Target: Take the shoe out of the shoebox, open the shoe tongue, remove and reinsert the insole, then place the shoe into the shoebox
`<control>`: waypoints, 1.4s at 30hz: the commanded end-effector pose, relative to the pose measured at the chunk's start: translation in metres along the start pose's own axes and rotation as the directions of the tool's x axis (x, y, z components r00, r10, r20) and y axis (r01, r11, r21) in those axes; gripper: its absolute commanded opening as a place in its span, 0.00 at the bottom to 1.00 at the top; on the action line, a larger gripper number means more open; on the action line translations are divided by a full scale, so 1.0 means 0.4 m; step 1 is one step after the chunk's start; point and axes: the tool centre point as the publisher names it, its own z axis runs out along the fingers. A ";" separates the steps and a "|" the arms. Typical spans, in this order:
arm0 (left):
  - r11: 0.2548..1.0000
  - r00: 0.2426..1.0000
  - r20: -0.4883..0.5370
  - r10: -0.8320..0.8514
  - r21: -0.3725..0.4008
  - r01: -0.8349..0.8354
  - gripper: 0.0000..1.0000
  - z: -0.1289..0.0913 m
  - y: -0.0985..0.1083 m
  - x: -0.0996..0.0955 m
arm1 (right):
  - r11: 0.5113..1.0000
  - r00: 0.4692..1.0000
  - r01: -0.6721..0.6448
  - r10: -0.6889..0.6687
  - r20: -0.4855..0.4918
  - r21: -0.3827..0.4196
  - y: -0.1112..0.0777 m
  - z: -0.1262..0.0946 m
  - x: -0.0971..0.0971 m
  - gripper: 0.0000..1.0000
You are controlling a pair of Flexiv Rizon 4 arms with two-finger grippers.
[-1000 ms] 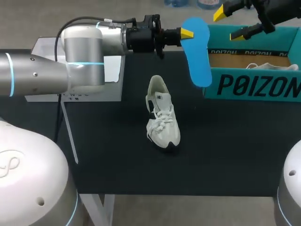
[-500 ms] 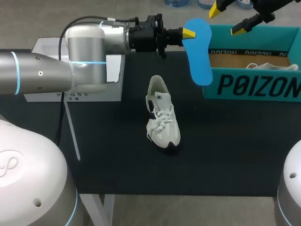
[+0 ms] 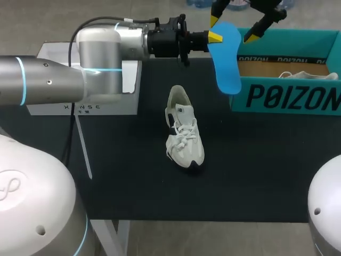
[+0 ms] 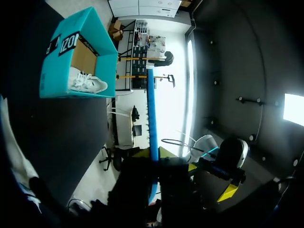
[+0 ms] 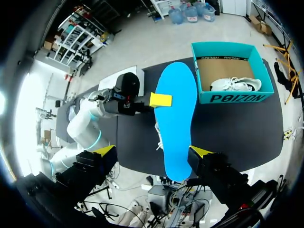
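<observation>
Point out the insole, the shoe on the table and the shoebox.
insole (image 3: pixel 227 66), head view, its blue middle.
shoe (image 3: pixel 184 134), head view, its laces.
shoebox (image 3: pixel 287 98), head view, its front wall.

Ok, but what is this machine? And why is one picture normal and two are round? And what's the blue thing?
It is a robot with two arms. Each arm ends in a gripper, a kind of hand with two yellow-tipped fingers. The normal picture comes from a camera above the robot, looking down on the black table. The round ones come from little cameras on the arms' wrists. On the table lie a white shoe and a teal box with a second shoe inside. The blue thing is an insole, the soft layer from inside a shoe. The left gripper pinches it and holds it up in the air. The right gripper hangs open close to it.
</observation>
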 end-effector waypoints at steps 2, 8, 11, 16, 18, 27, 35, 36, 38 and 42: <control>1.000 1.000 0.021 -0.014 -0.013 0.015 0.00 -0.002 0.007 0.006 | 1.000 0.941 0.027 -0.026 0.336 0.001 0.030 -0.002 0.032 1.00; 1.000 0.999 0.026 -0.023 -0.013 0.024 0.00 -0.011 0.021 0.008 | 0.994 0.934 0.109 -0.108 0.342 0.015 0.039 -0.005 0.037 1.00; 1.000 0.999 0.019 -0.026 -0.008 0.026 0.00 -0.014 0.023 0.005 | 0.990 0.928 0.142 -0.137 0.347 0.010 0.041 -0.014 0.037 1.00; 1.000 1.000 0.017 -0.027 -0.007 0.027 0.00 -0.012 0.024 0.004 | 0.990 0.923 0.136 -0.134 0.361 0.018 0.049 -0.024 0.012 1.00; 1.000 1.000 0.016 -0.027 -0.006 0.027 0.00 -0.012 0.024 0.003 | 0.993 0.923 0.121 -0.119 0.366 0.019 0.051 -0.025 0.003 1.00; 1.000 1.000 0.019 -0.020 -0.007 0.020 0.00 -0.007 0.027 0.007 | 0.992 0.903 0.098 -0.121 0.413 0.077 0.050 -0.020 0.004 1.00; 1.000 1.000 0.018 -0.020 0.002 0.020 0.00 -0.010 0.033 0.007 | 0.997 0.864 -0.062 0.034 0.502 0.040 0.048 -0.012 -0.011 1.00; 1.000 1.000 0.018 -0.020 0.003 0.020 0.00 -0.010 0.034 0.007 | 0.997 0.864 -0.063 0.036 0.503 0.037 0.048 -0.012 -0.011 1.00; 1.000 1.000 0.018 -0.020 0.003 0.020 0.00 -0.011 0.034 0.008 | 0.996 0.865 -0.077 0.051 0.499 0.033 0.045 -0.009 -0.011 1.00; 1.000 1.000 0.018 -0.024 0.003 0.024 0.00 -0.011 0.037 0.009 | 0.996 0.871 -0.082 0.053 0.488 0.038 0.042 -0.005 -0.011 1.00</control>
